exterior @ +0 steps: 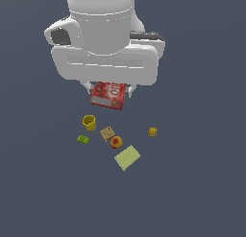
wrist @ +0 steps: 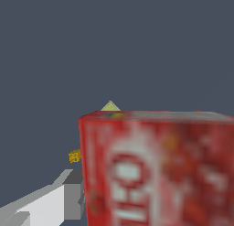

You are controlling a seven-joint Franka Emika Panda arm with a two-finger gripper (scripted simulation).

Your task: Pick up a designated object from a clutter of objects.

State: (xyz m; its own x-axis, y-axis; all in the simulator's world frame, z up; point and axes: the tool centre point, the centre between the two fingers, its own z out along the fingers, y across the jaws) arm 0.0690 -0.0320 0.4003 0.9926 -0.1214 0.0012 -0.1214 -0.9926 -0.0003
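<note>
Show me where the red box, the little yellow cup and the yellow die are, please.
red box (exterior: pixel 108 95): exterior view, on its lettered red face.
yellow cup (exterior: pixel 89 122): exterior view, on its side wall.
yellow die (exterior: pixel 153 131): exterior view, on its visible middle.

Red box (exterior: pixel 109 95) with white lettering, yellow cup (exterior: pixel 89 122), green block (exterior: pixel 83 139), white gripper (exterior: pixel 109 91).

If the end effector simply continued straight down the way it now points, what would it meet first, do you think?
Probably bare floor. The end effector is shut on the red box, apparently lifted; the yellow cup and tan square look offset from its line, though depth is uncertain.
</note>
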